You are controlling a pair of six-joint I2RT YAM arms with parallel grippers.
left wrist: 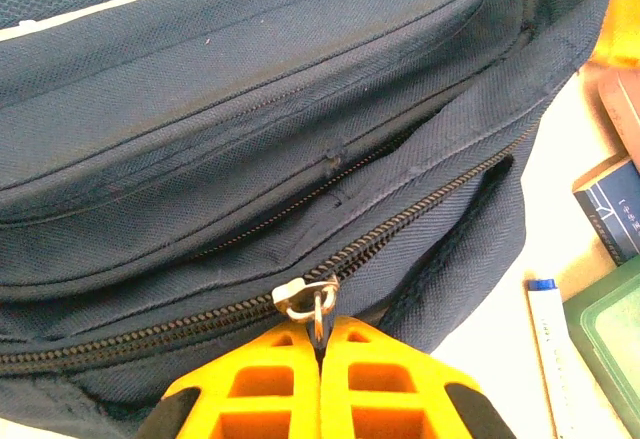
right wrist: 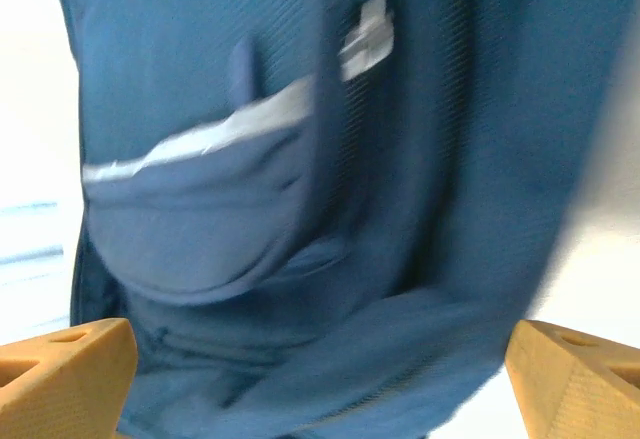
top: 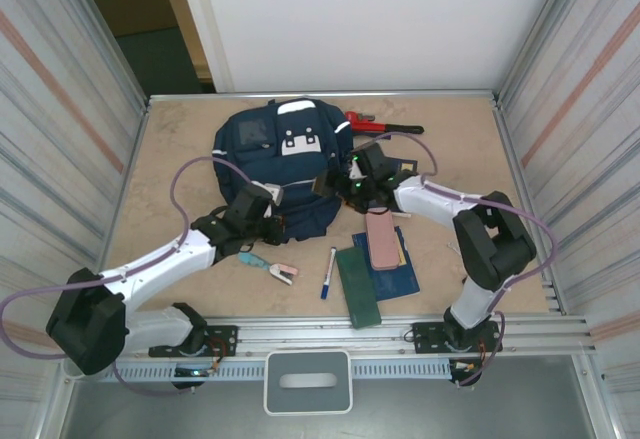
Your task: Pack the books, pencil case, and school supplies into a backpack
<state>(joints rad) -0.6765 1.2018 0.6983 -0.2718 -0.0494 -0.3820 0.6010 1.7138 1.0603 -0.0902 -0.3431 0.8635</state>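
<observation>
The backpack point(top: 285, 154) is lying flat in the middle of the table point(top: 180, 149), toward the far side, its top coming close to the far edge. Bare tabletop is lying open to its left and off to the far right, while the ribbed side walls point(top: 70, 109) are closing in both flanks and metal rails point(top: 330, 337) are running along the near edge. The left gripper point(left wrist: 320, 344) is sitting at the backpack's near edge with its yellow fingers pinched together on the metal zipper pull point(left wrist: 305, 297). The right gripper point(right wrist: 320, 379) is hovering at the backpack's right side, its fingers spread wide on either side of blurred blue fabric and gripping nothing. Just near of the right arm's forearm, the pink pencil case point(top: 380, 239) is resting on top of the blue books point(top: 398, 271). The green book point(top: 357, 287) is lying tilted against their left edge. The marker point(top: 328, 272) is lying just left of it, and the teal-and-pink stapler-like item point(top: 275, 269) is sitting between the marker and the left arm, crowding the strip of table near of the backpack. A red-handled tool point(top: 375, 124) is lying by the far edge, just right of the backpack's top.
</observation>
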